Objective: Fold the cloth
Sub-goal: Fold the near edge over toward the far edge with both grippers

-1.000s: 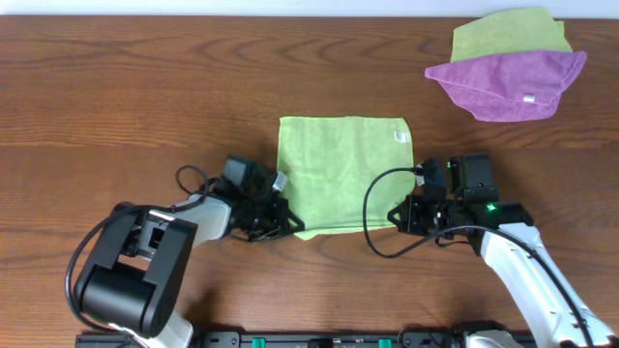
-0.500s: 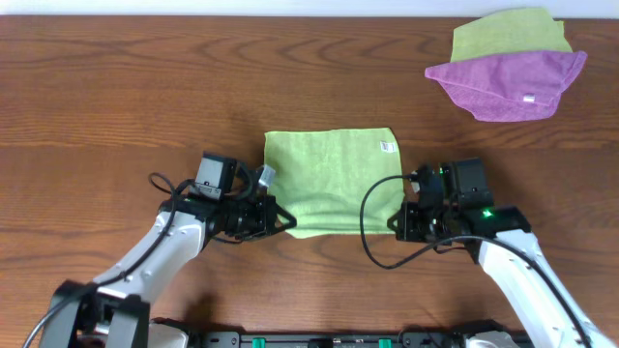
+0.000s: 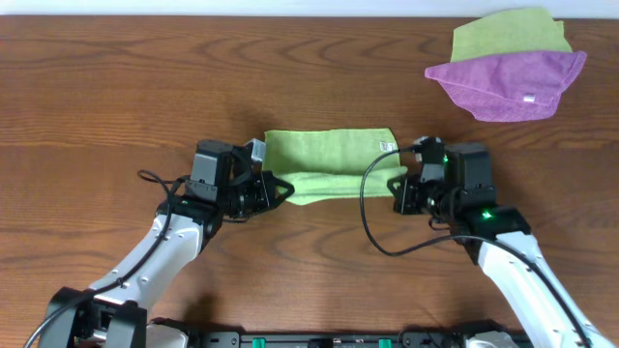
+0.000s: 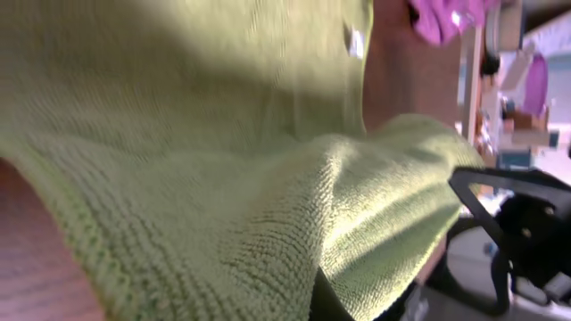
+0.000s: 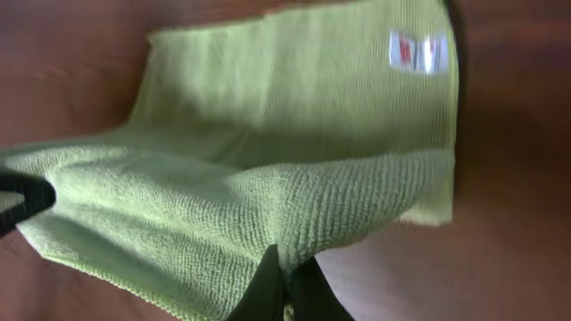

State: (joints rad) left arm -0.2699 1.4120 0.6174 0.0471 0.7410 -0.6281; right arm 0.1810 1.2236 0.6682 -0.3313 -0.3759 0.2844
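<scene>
The lime-green cloth (image 3: 329, 164) lies in the middle of the table, its near half lifted and drawn toward the far edge. Its white tag (image 3: 385, 147) shows at the far right corner, and in the right wrist view (image 5: 417, 52). My left gripper (image 3: 279, 188) is shut on the cloth's near-left corner (image 4: 268, 259). My right gripper (image 3: 397, 189) is shut on the near-right corner (image 5: 294, 223), its two black fingers (image 5: 287, 285) pinched on the fabric. The cloth sags between the two grippers.
A purple cloth (image 3: 508, 82) with a white tag lies at the far right, on top of a second green cloth (image 3: 508, 34). The wooden table (image 3: 116, 87) stretches to the left. Cables loop near both wrists.
Both grippers have carried the cloth's near edge away from me toward the far edge. The visible cloth has shrunk from a full square to a narrow band.
</scene>
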